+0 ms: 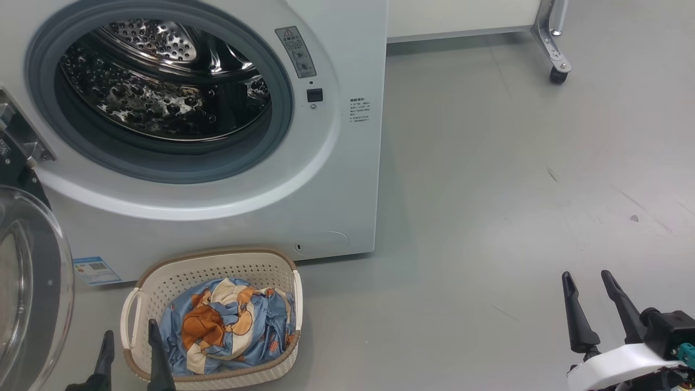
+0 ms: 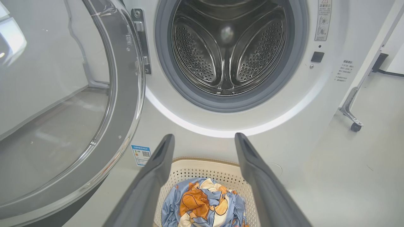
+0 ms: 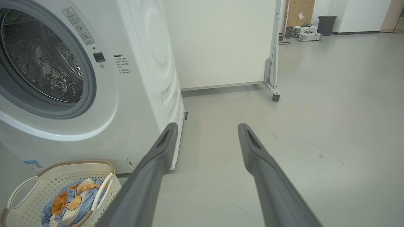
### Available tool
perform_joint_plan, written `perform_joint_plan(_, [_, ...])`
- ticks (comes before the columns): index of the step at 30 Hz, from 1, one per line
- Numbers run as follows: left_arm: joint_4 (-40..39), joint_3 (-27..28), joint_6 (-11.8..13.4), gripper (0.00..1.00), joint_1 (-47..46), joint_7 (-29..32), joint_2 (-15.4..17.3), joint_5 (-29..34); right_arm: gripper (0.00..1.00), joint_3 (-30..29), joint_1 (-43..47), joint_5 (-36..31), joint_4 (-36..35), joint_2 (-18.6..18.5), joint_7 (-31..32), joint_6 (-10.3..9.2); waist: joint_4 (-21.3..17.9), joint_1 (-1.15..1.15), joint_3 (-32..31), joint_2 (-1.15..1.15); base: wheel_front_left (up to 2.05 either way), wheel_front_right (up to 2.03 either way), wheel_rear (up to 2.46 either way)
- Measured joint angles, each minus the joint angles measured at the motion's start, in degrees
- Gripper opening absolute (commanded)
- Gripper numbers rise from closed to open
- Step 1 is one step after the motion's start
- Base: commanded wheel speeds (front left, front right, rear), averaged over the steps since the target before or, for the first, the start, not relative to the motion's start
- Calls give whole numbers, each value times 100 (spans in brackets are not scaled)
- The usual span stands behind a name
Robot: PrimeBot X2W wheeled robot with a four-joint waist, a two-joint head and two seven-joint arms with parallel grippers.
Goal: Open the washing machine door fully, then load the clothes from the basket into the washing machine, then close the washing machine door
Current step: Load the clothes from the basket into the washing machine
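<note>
1. The left gripper (image 1: pixel 131 330) has its two dark fingers spread apart and holds nothing. It is low in front of the washing machine (image 1: pixel 347 179), towards the machine's left front corner, with its fingertips at the near left end of the basket (image 1: pixel 217 254). Whether they touch the basket's handle cannot be told.
2. The right gripper (image 1: pixel 586 274) is also spread wide and empty. It is over the grey floor (image 1: pixel 488 190), well off to the right of the washing machine's front.
3. The basket stands on the floor just before the washing machine's base, below the round opening and beside the blue label sticker (image 1: pixel 96 270).
4. Inside the basket lie the clothes (image 1: pixel 228 320), a crumpled heap of light-blue fabric with orange-brown bears and cream patches. They cover its bottom and sit below the brown rim.
5. The washing machine door (image 1: pixel 49 271) is swung open to the machine's left on its metal hinge (image 1: pixel 19 136).
6. Within the machine's grey gasket (image 1: pixel 279 98), the drum (image 1: pixel 157 92) shows its shiny perforated steel walls.
7. A caster (image 1: pixel 557 73) on a metal leg stands behind and to the right of the washing machine.
</note>
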Motion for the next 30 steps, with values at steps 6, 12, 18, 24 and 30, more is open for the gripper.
perform_joint_plan(6, [-37,0,26,100,-1,1,0,248,100,7,-10,0,-48,0,0,0,-34,0,126,0,0,0,0])
perform_joint_plan(12, [-43,-64,27,100,-1,1,1,300,100,69,-62,2,-112,47,0,0,-98,0,319,0,0,0,0])
perform_joint_plan(18, [36,-155,-51,100,-34,1,20,300,100,165,-274,40,-233,158,0,0,-230,0,689,0,0,0,0])
perform_joint_plan(24, [187,-192,-208,100,-359,164,63,205,100,248,-577,80,-296,236,0,0,-396,0,1099,0,0,0,0])
perform_joint_plan(30, [307,-132,-322,100,-773,439,315,166,100,347,-848,108,-341,322,0,0,-614,0,1545,0,0,0,0])
